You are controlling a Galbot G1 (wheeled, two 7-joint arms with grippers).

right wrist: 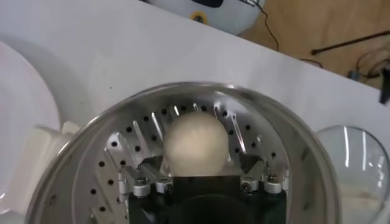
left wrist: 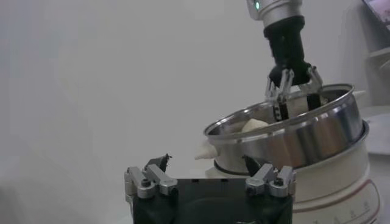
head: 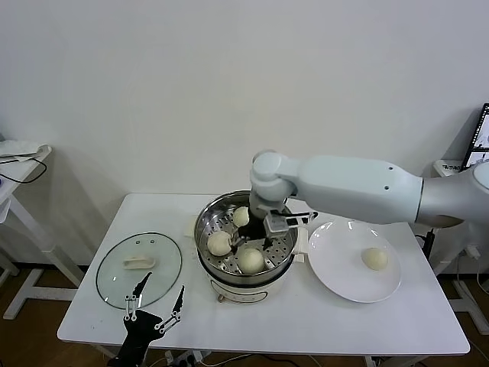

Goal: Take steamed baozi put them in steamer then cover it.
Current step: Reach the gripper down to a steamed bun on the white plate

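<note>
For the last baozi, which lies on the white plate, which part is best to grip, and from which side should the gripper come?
Probably its round sides, at the widest part, coming straight down from above. The baozi sits alone on the flat white plate with nothing close to it, so open fingers can pass down on both sides. It looks soft, so a light squeeze seems wise. The right gripper, now open over the steamer, is the nearer one.
</note>
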